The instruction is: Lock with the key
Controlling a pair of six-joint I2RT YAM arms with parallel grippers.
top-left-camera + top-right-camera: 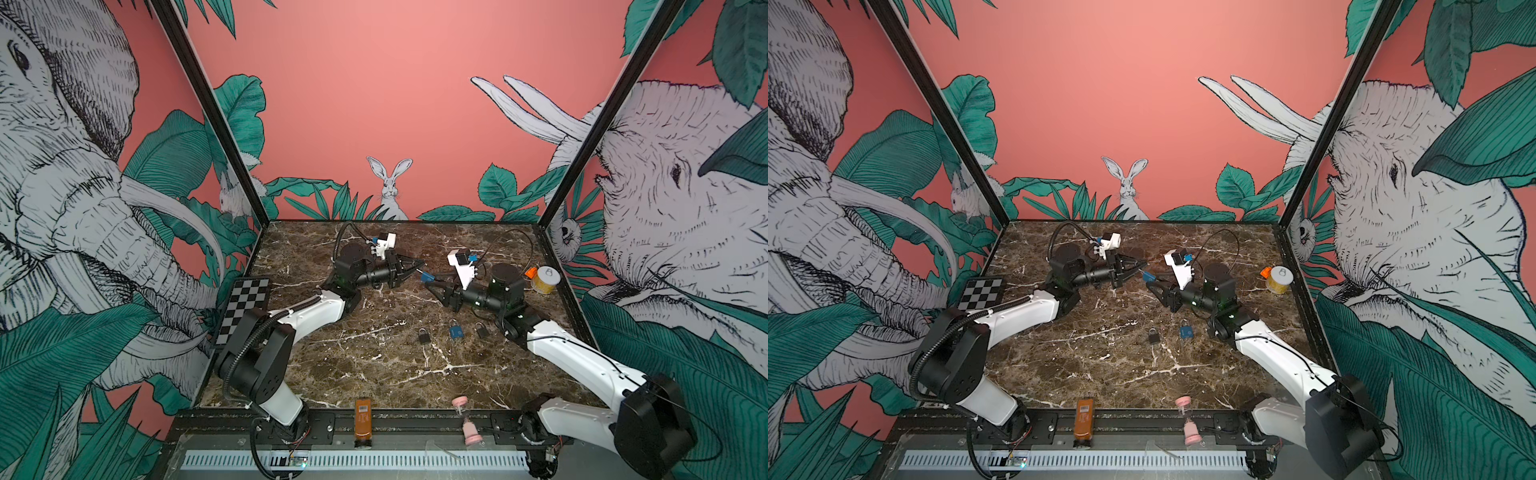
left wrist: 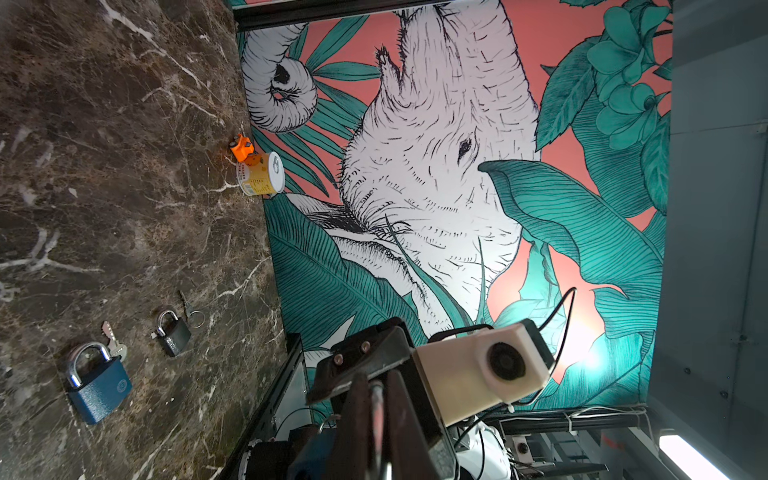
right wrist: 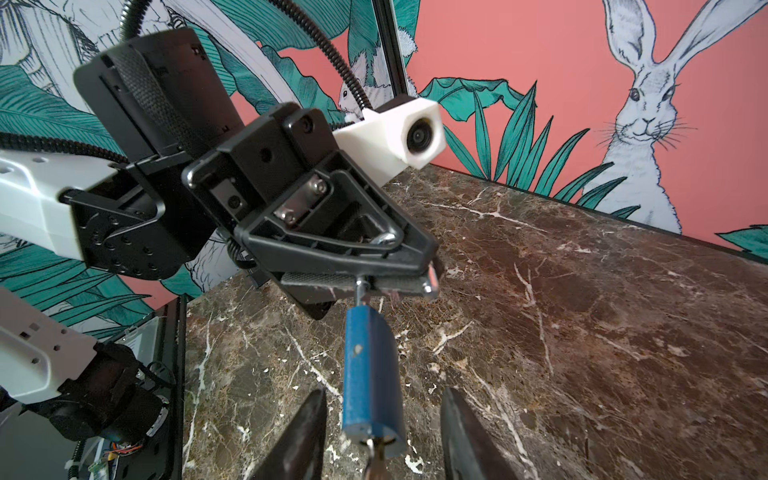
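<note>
Where the dark, white-veined marble surface [image 1: 374, 374] meets the black front rail, an amber bottle [image 1: 363, 422] and a pink hourglass [image 1: 465, 419] sit on the rail. Farther in, right of centre, three padlocks lie in a row on the surface: a black padlock [image 1: 424, 336], a loose blue padlock [image 1: 456, 331] and a second black padlock [image 1: 482, 330]. The last is just beside the right arm [image 1: 1225, 328], which hides it in a top view. Loose keys lie by two of them in the left wrist view.

Beyond these, above mid-surface, the pincers face each other. The left pincer [image 1: 420, 264] is closed tight on the shackle of the held blue padlock [image 3: 370, 365]. The key [image 3: 374, 455] sits in that padlock's keyhole. The right pincer [image 3: 384, 399] is parted, its fingers [image 3: 299, 436] either side of the lock body and clear of it.

A checkerboard [image 1: 245, 309] rests at the left edge. A yellow can [image 1: 545, 280] and a small orange piece [image 1: 530, 273] stand near the right wall. Coral-pink walls with elephants and green leaves enclose it, with a rabbit [image 1: 390, 187] on the back wall.
</note>
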